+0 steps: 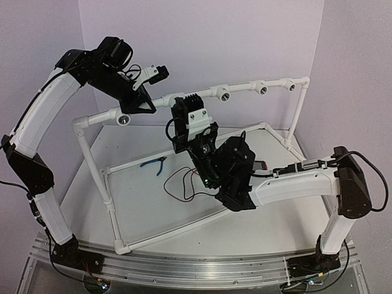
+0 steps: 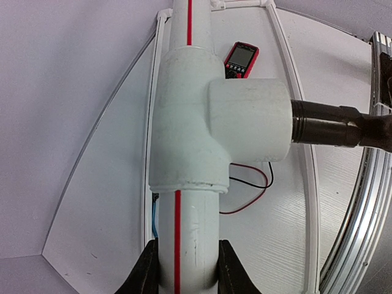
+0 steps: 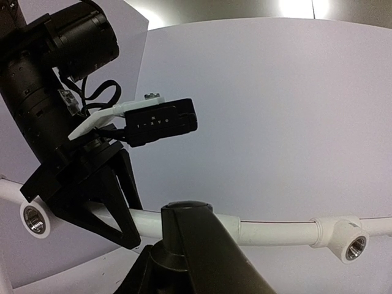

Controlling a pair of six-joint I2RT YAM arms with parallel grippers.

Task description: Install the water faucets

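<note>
I have two arms. My left arm (image 1: 38, 119) and right arm (image 1: 297, 184) wear smooth white shells over the long links, with chunky black housings at every joint. Each stands on a squat black base (image 1: 64, 250). A thin black cable (image 1: 384, 184) loops off my right elbow. My left wrist carries a small black camera (image 3: 160, 122) with faint pale lettering, on a white bracket (image 3: 101, 119), fed by a curled black lead (image 3: 101, 92). My left jaws are black and triangular, with open cut-outs.
</note>
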